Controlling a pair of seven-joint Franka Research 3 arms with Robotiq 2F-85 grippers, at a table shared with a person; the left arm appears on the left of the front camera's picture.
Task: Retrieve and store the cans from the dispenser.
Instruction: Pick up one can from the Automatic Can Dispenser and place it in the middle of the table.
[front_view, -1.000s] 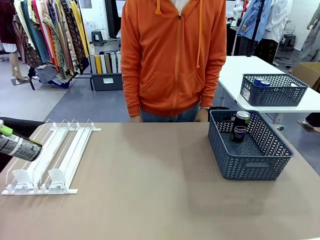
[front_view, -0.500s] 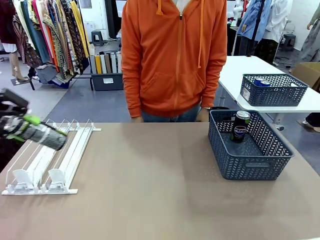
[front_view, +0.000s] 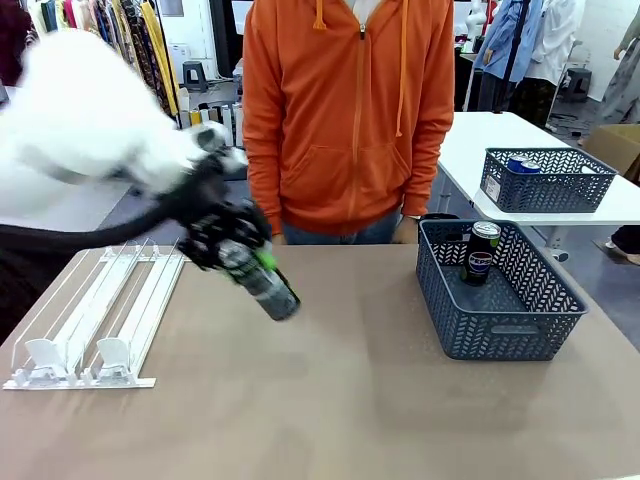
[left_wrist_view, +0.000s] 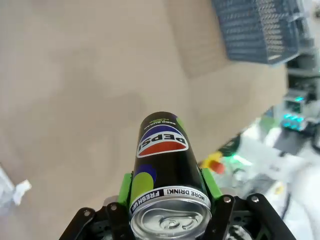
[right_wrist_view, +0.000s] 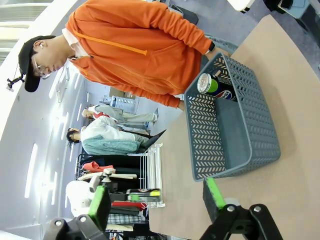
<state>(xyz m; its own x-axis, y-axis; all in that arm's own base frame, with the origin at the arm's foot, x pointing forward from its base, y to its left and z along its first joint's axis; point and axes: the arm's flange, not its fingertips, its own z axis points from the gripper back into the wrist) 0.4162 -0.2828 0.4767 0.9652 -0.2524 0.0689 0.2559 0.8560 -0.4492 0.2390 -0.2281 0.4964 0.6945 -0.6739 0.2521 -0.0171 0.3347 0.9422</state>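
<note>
On the brown worktop (front_view: 330, 400), the left tool (front_view: 240, 255) pinches a black can (front_view: 265, 285) above its middle, between dispenser (front_view: 95, 320) and basket (front_view: 500, 290); the right tool (right_wrist_view: 157, 202) stands spread.

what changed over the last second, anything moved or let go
The left gripper, shut on a black can, swung from the table's left edge over the dispenser out toward the middle of the table, lowering toward the tabletop; nothing was let go. The can in the basket, the dispenser's empty lanes and the person in the orange hoodie stayed as they were.
</note>
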